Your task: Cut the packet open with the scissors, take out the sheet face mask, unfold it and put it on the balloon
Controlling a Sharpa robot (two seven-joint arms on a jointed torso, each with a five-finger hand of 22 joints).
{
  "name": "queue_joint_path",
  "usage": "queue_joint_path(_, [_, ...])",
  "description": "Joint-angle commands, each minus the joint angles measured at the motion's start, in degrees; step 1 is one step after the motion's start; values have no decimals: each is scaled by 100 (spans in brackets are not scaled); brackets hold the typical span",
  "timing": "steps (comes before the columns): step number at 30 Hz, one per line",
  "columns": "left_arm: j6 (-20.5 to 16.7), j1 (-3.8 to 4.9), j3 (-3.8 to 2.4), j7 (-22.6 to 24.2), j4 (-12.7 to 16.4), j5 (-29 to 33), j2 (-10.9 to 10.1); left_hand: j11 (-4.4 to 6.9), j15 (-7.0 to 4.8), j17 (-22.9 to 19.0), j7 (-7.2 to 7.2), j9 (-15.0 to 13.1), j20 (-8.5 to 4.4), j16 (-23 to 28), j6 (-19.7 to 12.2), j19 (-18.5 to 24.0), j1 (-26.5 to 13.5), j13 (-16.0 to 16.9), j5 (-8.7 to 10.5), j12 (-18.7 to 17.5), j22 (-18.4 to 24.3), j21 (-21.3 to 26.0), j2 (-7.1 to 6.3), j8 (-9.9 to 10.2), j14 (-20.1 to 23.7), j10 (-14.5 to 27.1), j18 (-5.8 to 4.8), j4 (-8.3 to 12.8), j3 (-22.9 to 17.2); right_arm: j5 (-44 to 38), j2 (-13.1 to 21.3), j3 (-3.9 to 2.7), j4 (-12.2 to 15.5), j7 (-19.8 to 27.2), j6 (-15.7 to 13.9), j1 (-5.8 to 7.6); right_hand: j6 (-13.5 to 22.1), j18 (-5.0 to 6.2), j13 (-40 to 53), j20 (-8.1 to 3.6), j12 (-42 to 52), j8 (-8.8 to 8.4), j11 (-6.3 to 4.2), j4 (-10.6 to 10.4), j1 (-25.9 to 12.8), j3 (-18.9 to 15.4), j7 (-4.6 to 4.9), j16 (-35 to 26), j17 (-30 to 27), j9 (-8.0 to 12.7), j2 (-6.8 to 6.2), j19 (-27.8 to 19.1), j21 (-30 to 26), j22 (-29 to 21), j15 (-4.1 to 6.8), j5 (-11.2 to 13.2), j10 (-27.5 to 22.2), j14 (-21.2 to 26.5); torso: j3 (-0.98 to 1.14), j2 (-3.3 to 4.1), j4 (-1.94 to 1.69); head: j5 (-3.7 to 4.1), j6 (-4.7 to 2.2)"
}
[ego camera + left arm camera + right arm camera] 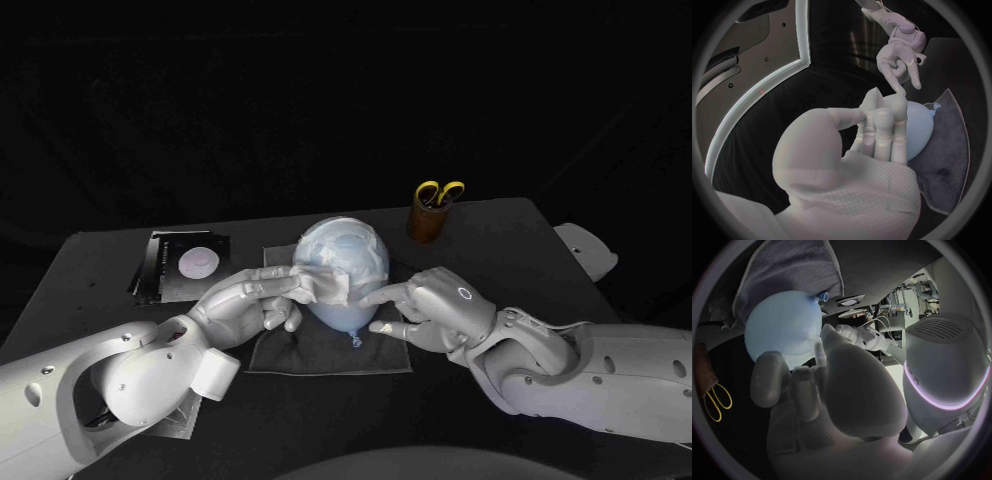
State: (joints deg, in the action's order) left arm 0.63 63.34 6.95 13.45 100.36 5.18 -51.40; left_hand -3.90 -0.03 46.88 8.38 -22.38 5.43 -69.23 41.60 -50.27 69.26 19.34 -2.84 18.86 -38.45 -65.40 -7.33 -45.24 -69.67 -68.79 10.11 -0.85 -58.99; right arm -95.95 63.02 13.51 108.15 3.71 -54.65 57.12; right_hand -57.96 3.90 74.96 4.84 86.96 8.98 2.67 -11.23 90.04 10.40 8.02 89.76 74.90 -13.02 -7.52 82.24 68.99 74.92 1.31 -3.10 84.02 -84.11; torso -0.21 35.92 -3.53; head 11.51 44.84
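A pale blue balloon (351, 255) (921, 127) (782, 327) lies on a dark grey cloth (296, 352) in the middle of the table. My left hand (257, 300) (878, 131) pinches a white folded sheet mask (326, 284) against the balloon's near left side. My right hand (436, 308) (820, 385) (901, 57) is at the balloon's near right side, holding nothing, one finger stretched toward the balloon and the mask's edge. Yellow-handled scissors (438, 192) (716, 400) stand in a brown cup (427, 222). The black packet (185, 263) lies flat to the left.
The cup with the scissors stands just behind and right of the balloon. A white object (588, 248) sits at the table's right edge. The balloon's knot (355, 340) points toward me over the cloth.
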Motion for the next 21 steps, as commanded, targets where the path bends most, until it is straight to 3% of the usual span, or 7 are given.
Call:
queue_joint_path(1, [59, 10, -7, 47, 10, 36, 3, 3, -3, 24, -23, -2028, -11, -45, 21, 12, 4, 15, 7, 27, -7, -29, 53, -20, -57, 30, 54, 48, -3, -205, -31, -7, -13, -232, -425, -5, 63, 24, 1316, 12, -23, -57, 53, -13, 16, 46, 3, 24, 1510, 16, 18, -47, -47, 827, -53, 32, 423, -589, -2, -2, -1, 2, 17])
queue_joint_path(21, [48, 12, -6, 33, -23, 36, 9, 4, -4, 58, -25, -2034, -12, -65, 22, 7, -8, 26, 6, 32, -9, -36, 58, -20, -78, 32, 54, 55, -3, -165, -42, -106, -30, 153, -503, 11, 98, 33, 1321, 29, -14, -108, 66, -31, -2, 92, 8, 24, 1510, 41, 35, -70, -96, 819, -70, 32, 425, -589, -3, -5, -3, -8, 44])
